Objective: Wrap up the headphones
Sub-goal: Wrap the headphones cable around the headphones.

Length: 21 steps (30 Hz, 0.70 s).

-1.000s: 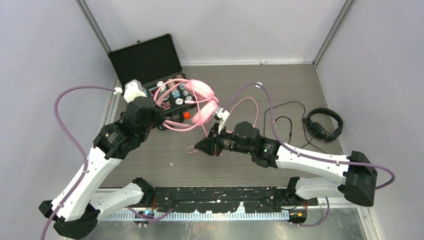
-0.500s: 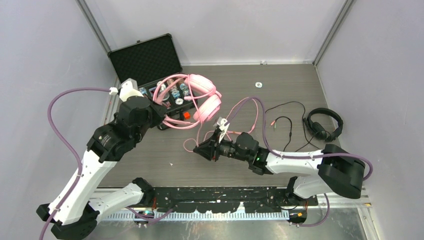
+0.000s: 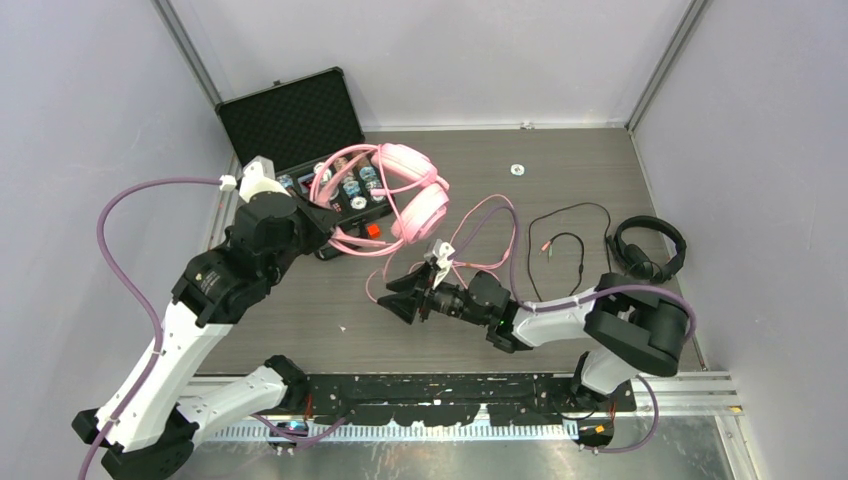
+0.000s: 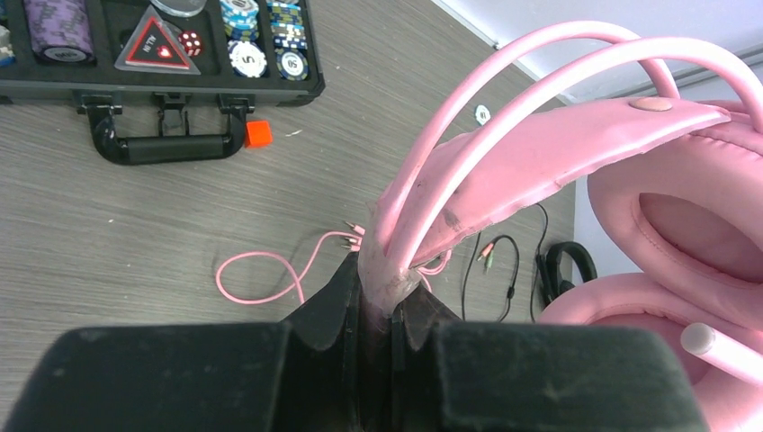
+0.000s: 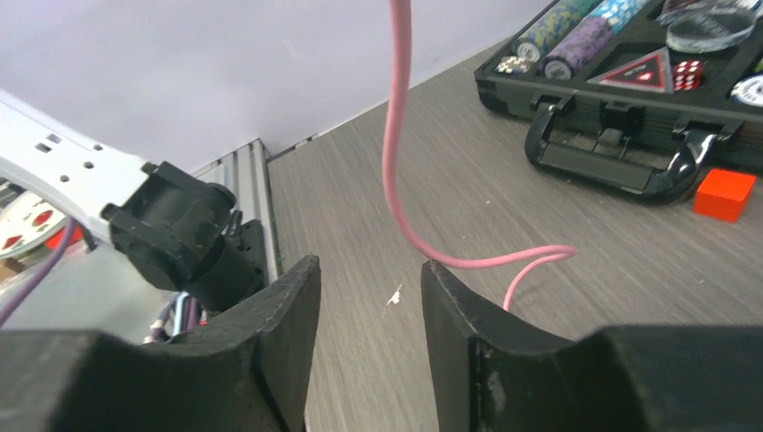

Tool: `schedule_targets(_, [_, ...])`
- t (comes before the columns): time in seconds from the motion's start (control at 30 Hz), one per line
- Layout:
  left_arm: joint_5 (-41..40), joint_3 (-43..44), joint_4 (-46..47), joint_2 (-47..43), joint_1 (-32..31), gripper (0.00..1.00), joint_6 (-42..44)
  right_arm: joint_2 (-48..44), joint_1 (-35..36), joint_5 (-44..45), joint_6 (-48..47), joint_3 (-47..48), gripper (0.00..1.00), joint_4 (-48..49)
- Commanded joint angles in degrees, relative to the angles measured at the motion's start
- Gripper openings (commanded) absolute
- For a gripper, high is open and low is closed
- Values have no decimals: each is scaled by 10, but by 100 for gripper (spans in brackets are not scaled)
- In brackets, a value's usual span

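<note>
You have two headsets: one pink headset (image 3: 405, 195) in the left gripper (image 4: 376, 292) and one black headset (image 3: 648, 248) well right of the right gripper (image 5: 371, 270). There are two cables, one pink cable (image 5: 396, 135) and one black cable (image 3: 575, 250). Beyond the grippers lie one case (image 3: 290, 120), one orange cube (image 4: 258, 133) and one white disc (image 3: 517, 169).

My right gripper (image 3: 393, 298) has lowered and is opening; my left gripper (image 3: 318, 215) has carried the pink headset (image 3: 418, 200) slightly rightward.
</note>
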Motion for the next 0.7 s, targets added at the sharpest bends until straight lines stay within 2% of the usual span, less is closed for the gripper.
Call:
schedule_targets(0.0, [17, 25, 87, -17, 2, 0, -41, 29, 4, 49, -54, 4, 53, 134])
schedule_targets(0.1, [20, 27, 88, -17, 2, 0, -43, 56, 3, 62, -84, 15, 56, 161])
schedule_targets(0.33, [26, 41, 85, -20, 1, 0, -47, 123, 2, 45, -112, 70, 56, 180])
schedule_targets(0.47, [27, 47, 81, -20, 2, 0, -47, 143, 2, 22, -109, 88, 52, 183])
schedule_targets(0.53, [27, 47, 83, -20, 1, 0, -48, 151, 2, 13, -100, 90, 44, 187])
schedule_targets(0.6, [28, 46, 86, -21, 2, 0, -49, 156, 2, 0, -89, 91, 32, 186])
schedule_targets(0.67, [27, 44, 96, -23, 2, 0, -49, 157, 1, -6, -81, 88, 14, 187])
